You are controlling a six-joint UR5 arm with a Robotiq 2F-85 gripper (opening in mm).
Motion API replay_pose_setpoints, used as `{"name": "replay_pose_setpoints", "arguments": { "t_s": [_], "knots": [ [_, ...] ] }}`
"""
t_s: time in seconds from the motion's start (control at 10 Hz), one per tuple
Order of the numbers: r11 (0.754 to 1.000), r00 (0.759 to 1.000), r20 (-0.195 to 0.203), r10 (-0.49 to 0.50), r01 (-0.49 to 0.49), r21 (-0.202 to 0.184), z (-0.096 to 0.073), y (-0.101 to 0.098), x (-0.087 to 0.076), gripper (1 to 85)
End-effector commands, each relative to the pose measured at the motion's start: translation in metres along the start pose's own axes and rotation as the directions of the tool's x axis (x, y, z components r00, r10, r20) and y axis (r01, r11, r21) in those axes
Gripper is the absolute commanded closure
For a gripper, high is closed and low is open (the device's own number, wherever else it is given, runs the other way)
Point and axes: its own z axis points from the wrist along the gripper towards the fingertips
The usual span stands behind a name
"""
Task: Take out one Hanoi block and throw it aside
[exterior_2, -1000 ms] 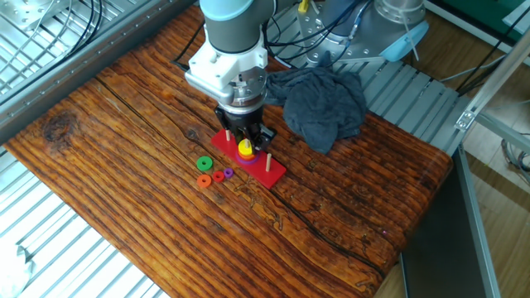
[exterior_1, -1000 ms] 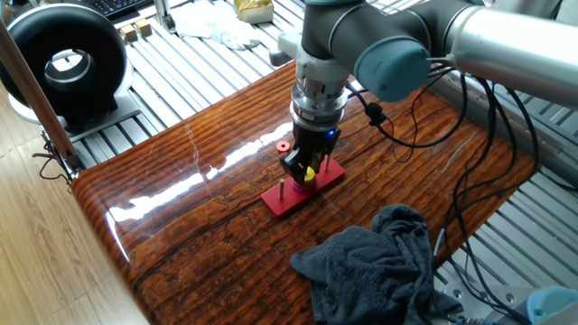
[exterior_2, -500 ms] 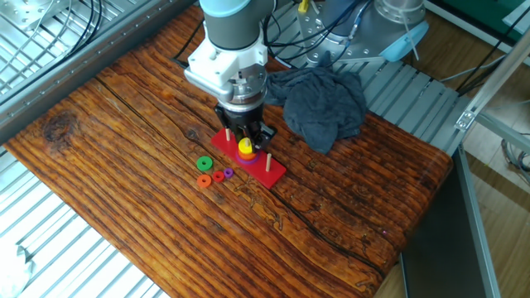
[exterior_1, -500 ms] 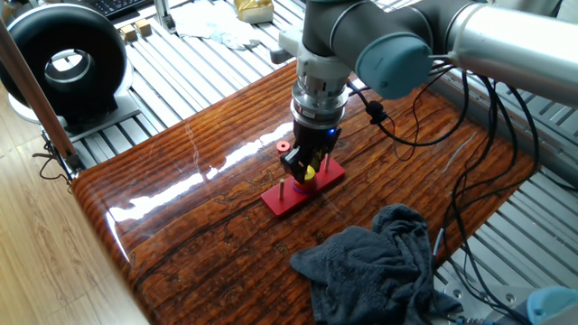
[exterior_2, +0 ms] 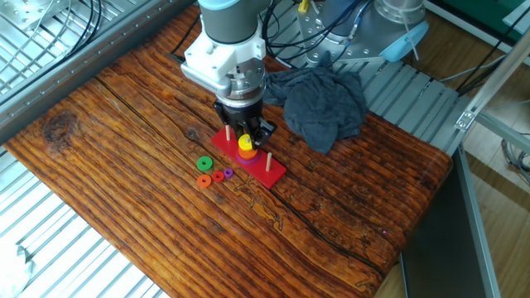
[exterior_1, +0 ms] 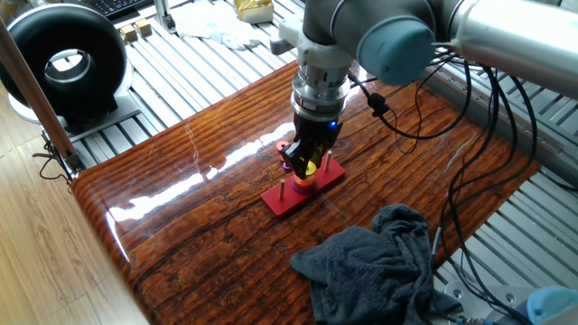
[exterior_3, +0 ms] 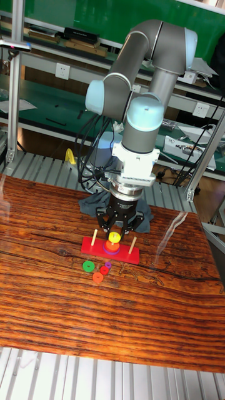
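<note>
My gripper (exterior_2: 245,141) is shut on the Hanoi block (exterior_2: 246,146), a small flat yellow ring, and holds it around the top of the middle peg of the red base (exterior_2: 267,172). In the tall fixed view the yellow block (exterior_3: 115,237) hangs just above an orange ring and a purple ring (exterior_3: 110,248) that sit low on the same peg. The dark fingers (exterior_1: 296,161) flank the block (exterior_1: 311,168). The base's outer pegs (exterior_2: 268,159) are bare.
Green (exterior_2: 204,165), orange-red (exterior_2: 204,180), small red (exterior_2: 219,175) and purple (exterior_2: 228,172) rings lie loose on the wooden table beside the base. A crumpled grey cloth (exterior_2: 319,99) lies behind it. A black round device (exterior_1: 68,63) stands off the table's corner.
The gripper has risen a little with the yellow block in its grip, which now sits higher up the middle peg. The loose rings and the base have not moved.
</note>
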Motion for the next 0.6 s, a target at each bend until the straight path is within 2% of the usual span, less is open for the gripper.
{"name": "replay_pose_setpoints", "arguments": {
  "t_s": [0.0,0.5],
  "knots": [
    [1.000,1.000,-0.009,0.004,-0.004,-0.016,-0.0104,0.0019,-0.0001,46.3],
    [1.000,1.000,-0.014,0.007,-0.007,-0.018,-0.0188,0.0027,-0.0015,46.3]
  ]
}}
